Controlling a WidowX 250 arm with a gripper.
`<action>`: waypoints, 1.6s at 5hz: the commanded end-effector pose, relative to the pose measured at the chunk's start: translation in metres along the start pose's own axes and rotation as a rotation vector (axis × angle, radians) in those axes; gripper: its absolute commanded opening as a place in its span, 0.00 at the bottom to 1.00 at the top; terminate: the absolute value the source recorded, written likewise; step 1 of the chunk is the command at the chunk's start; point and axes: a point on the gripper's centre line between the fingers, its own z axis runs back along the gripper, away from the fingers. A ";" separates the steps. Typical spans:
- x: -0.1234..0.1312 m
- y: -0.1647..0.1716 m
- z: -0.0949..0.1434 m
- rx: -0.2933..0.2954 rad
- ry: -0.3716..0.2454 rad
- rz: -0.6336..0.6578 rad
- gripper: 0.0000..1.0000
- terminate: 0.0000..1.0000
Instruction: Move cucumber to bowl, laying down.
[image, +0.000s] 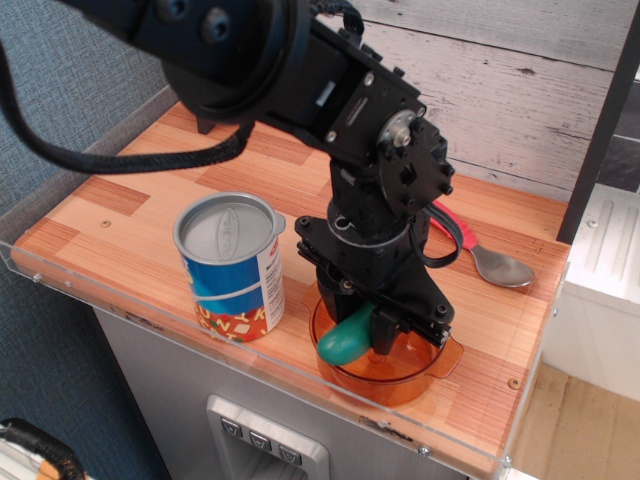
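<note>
Small smooth green toy cucumber (347, 336) sits clamped in my tool (372, 328), rounded end poking out low and to the left, tilted, inside the rim of the round transparent orange plastic bowl (425, 368). Cannot tell if the cucumber touches the bowl floor. My black tool hangs down into the bowl, its body covering most of the bowl's back half. One small tab handle shows on the bowl's right side. Bowl stands near the front edge of the striped wooden worktop (130, 190). Just left of the bowl, apart from it, a blue-and-white tin can with grey lid (231, 264) stands upright. Behind the bowl to the right, a metal spoon with red ribbed handle (490, 260) lies flat, handle partly hidden by my arm.
</note>
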 end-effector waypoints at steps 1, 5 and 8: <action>0.006 0.013 0.016 -0.002 -0.034 -0.017 1.00 0.00; 0.012 0.073 0.071 0.055 -0.063 0.111 1.00 0.00; 0.039 0.086 0.102 0.059 -0.082 0.137 1.00 0.00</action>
